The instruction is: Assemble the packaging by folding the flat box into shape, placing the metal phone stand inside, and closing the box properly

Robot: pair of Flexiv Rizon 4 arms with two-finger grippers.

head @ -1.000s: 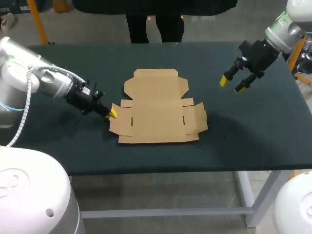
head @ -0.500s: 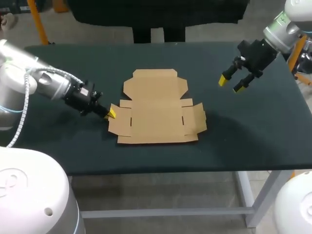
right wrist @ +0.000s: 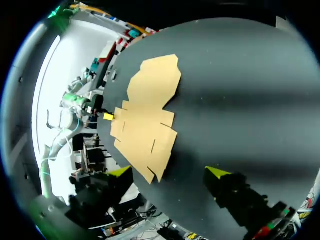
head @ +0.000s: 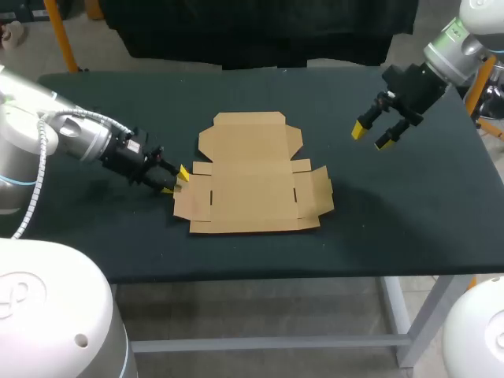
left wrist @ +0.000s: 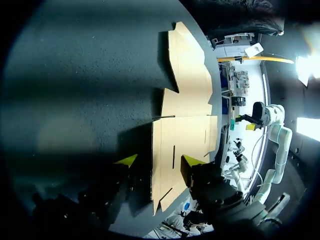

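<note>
We're at the opening step, the folding: the flat box (head: pixel 252 173) lies fully spread in the middle of the bench (head: pixel 409 205), every panel down and nothing creased up yet. A small metal object, likely the phone stand, shows on the bench beyond the left end effector. The left end effector (head: pixel 174 180) sits low at the box's left side flap (head: pixel 194 197), fingers parted a moderate way. In the left wrist view the flap's outer edge lies between the two yellow tips, one over cardboard, one over bare bench. Whether either tip actually touches the card is hard to call from here; it may be grazing the edge, but nothing is gripped. The right end effector (head: pixel 370 135) hangs over the far right of the bench, well apart from the box, fingers wide, holding nothing. Next move, I'd say: the left pinches or gets under that flap and lifts it upright, likely with the right coming in to pin the base panel.
</note>
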